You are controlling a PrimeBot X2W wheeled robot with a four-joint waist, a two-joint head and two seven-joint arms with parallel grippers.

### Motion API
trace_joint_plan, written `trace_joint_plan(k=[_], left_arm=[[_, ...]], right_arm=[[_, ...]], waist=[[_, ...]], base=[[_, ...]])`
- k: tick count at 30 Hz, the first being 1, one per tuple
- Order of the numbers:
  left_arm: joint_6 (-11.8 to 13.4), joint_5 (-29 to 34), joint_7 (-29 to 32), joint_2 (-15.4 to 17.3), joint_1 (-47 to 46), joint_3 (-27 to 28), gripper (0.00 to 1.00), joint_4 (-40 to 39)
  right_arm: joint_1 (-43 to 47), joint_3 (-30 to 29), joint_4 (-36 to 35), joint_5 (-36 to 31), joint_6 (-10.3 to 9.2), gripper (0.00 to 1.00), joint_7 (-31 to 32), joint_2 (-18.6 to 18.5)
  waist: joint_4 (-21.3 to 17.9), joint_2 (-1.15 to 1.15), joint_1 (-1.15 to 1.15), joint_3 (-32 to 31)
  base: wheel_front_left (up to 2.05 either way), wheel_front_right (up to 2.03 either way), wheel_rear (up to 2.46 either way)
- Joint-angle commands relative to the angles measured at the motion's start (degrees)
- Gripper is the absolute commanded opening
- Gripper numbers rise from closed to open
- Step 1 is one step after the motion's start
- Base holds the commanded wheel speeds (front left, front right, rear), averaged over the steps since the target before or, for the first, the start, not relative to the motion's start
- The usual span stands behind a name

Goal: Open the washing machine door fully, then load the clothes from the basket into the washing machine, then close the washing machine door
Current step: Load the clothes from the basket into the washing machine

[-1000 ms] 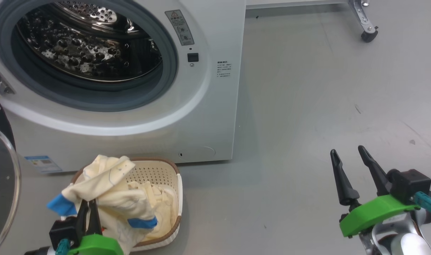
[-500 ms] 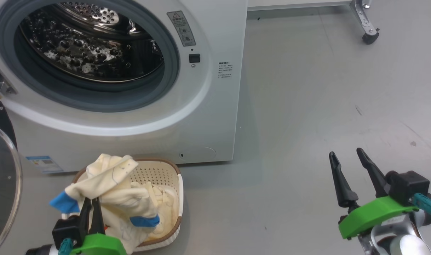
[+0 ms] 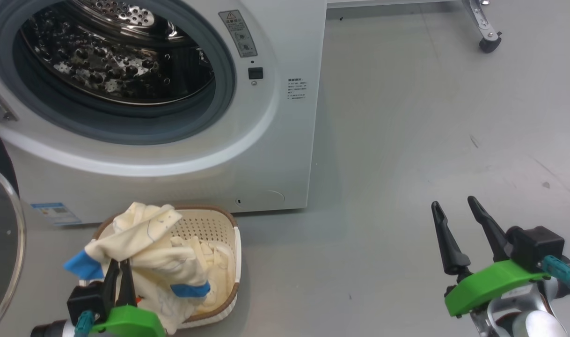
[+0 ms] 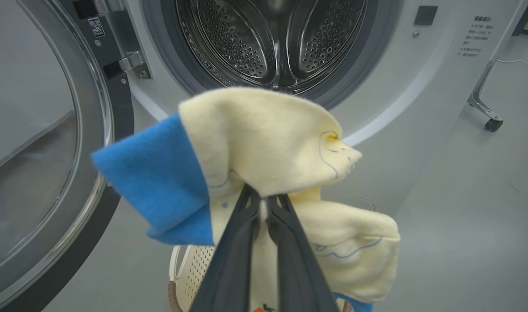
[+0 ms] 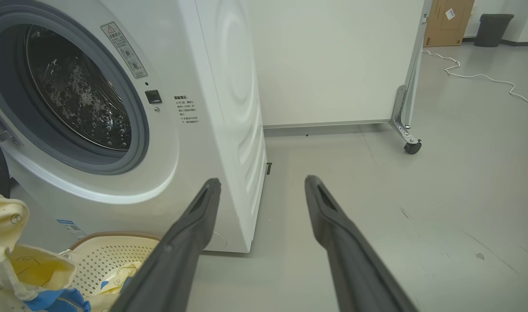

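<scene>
Though the head camera has shifted slightly over the last second, the left end effector [image 3: 118, 267] has not noticeably moved. It stays clamped on the clothes [image 3: 144, 243], a cream and blue bundle raised partly out of the basket [image 3: 236, 262] at 7 o'clock, with some fabric still lying inside. The lift is judged well under way. The drum [image 3: 112, 61] of the washer [image 3: 285, 140] at 11 o'clock is empty and the door [image 3: 4, 243] at 9 o'clock stands wide, so loading lies ahead. The right end effector [image 3: 453, 202], at 4 o'clock, holds nothing, fingers spread.

Surface: grey floor [image 3: 406, 140], lightly scuffed. Room: a white panel [image 5: 333, 65] on a castered frame behind the washer, with a cable [image 5: 476, 76], box [image 5: 448, 24] and bin [image 5: 493, 29] beyond.
</scene>
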Motion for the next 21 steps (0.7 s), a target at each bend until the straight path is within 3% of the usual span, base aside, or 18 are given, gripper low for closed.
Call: trace_joint_plan(k=[1,8,21], left_arm=[[0.3,-0.4,0.1,1.4,-3.3,1.9,0.00,-1.7],[-0.7,-0.9,1.5,2.3,-7.3,1.7,0.00,-0.5],[-6.4,-5.4,12.5,6.3,-22.9,2.6,0.00,6.7]], right_arm=[[-1.6,1.4,-2.2,0.5,0.01,1.00,-0.4,-0.3],[-2.4,2.5,-2.1,1.0,0.01,1.00,-0.8,-0.3],[-7.2,5.4,-0.5,3.4,0.01,1.00,-4.0,-0.3]], waist=[[0.0,0.00,0.00,0.6],[-0.6,0.00,0.00,2.7],[-3.9,0.00,0.00,11.5]], base=[[0.00,0.00,0.00],[0.00,0.00,0.00],[0.00,0.00,0.00]])
